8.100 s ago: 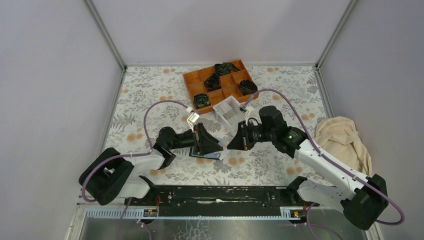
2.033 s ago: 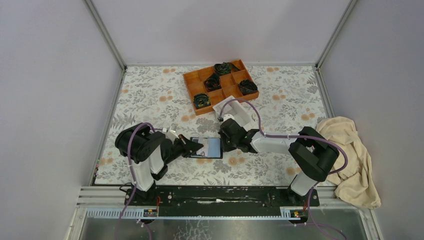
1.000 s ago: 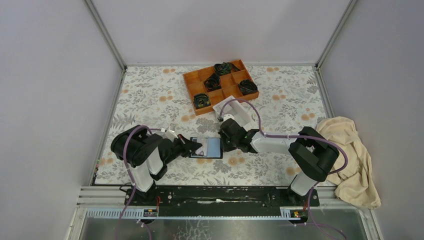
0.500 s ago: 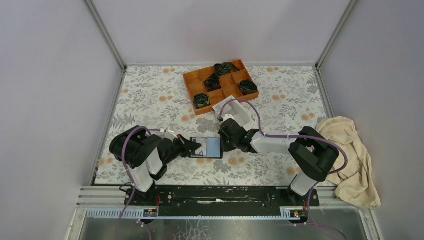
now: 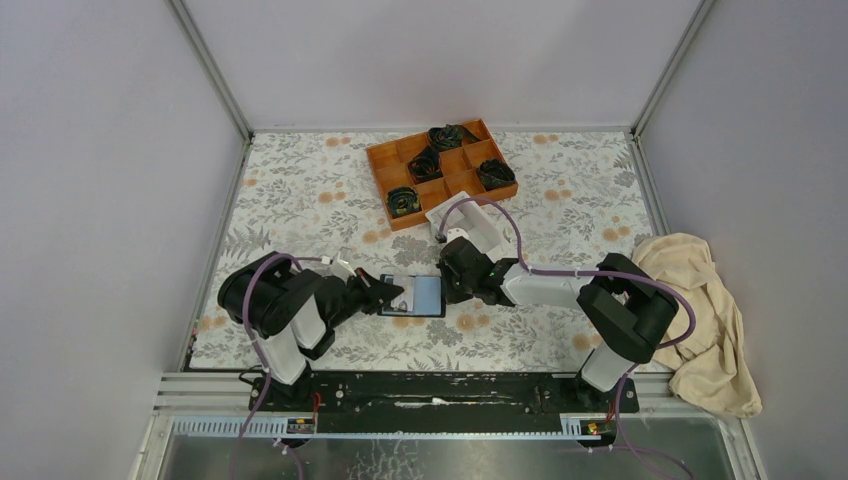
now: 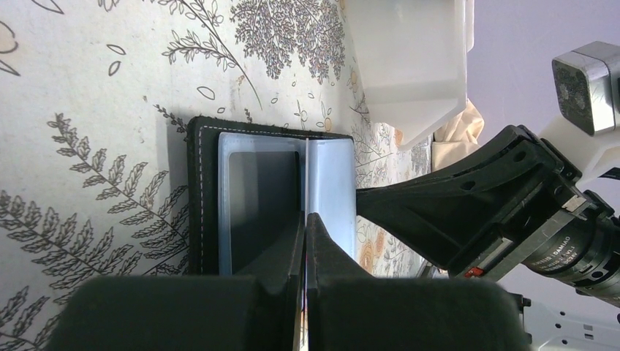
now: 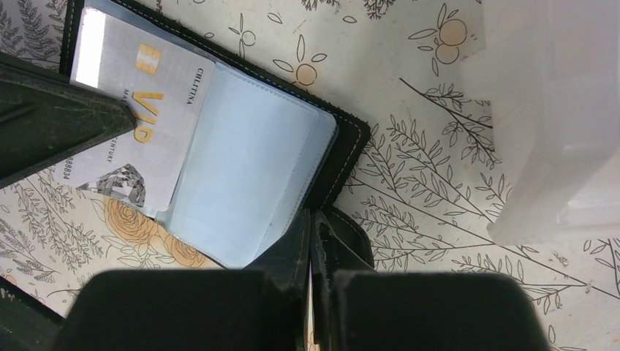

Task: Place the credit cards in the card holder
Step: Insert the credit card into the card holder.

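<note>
Matt black stitched card holder [image 7: 347,148], lined in smooth translucent plastic.

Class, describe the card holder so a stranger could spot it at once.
On the floral table, look between the left gripper and the right gripper. The card holder lies open there: black with pale blue pockets, unlike the white box and orange tray behind it.

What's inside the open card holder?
In the card holder, a pale VIP credit card lies beside bluish pockets. The left fingers cover part of the card; anything underneath is hidden.
</note>
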Robot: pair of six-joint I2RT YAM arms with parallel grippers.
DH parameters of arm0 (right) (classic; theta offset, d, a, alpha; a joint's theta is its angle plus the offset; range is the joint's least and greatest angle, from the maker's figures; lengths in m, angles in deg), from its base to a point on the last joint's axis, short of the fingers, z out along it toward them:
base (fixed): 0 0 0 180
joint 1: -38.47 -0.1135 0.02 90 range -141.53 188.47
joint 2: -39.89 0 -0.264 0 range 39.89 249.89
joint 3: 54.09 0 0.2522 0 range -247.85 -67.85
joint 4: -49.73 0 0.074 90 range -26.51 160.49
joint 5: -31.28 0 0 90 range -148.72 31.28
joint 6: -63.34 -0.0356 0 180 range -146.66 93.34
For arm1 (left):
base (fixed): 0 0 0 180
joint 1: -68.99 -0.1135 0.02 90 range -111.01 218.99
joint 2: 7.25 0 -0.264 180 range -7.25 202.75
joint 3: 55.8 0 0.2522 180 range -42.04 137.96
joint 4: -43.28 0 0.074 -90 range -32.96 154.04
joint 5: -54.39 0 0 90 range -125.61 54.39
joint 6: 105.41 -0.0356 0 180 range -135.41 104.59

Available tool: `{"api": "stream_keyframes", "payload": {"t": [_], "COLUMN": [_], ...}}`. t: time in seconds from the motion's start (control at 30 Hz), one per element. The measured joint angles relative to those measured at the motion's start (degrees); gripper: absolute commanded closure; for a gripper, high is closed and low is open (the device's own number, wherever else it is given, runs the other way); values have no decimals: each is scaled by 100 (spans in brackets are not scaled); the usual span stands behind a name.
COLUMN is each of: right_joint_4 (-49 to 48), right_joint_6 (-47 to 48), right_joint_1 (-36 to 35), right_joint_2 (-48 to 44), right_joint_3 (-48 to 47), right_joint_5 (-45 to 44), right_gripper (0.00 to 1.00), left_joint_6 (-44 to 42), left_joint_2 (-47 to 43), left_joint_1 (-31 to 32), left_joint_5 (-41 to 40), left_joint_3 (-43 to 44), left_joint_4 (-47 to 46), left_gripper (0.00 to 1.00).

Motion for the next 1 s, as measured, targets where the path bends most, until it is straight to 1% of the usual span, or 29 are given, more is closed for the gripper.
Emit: {"api": "stream_keyframes", "payload": {"t": [0.53, 1.0], "right_joint_4": [-4, -4], "right_joint_6": [0, 0], "right_joint_1": [0, 0], "right_joint_2": [4, 4], "right_joint_3": [0, 0], "right_joint_5": [0, 0], "right_gripper": [100, 100], "left_joint_6": [116, 190], "left_joint_2": [428, 433], "left_joint_1": [4, 118], "left_joint_5": [59, 85], "left_joint_3": [-22, -105], "left_joint_4": [-538, -713], "left_gripper": [100, 100]}}
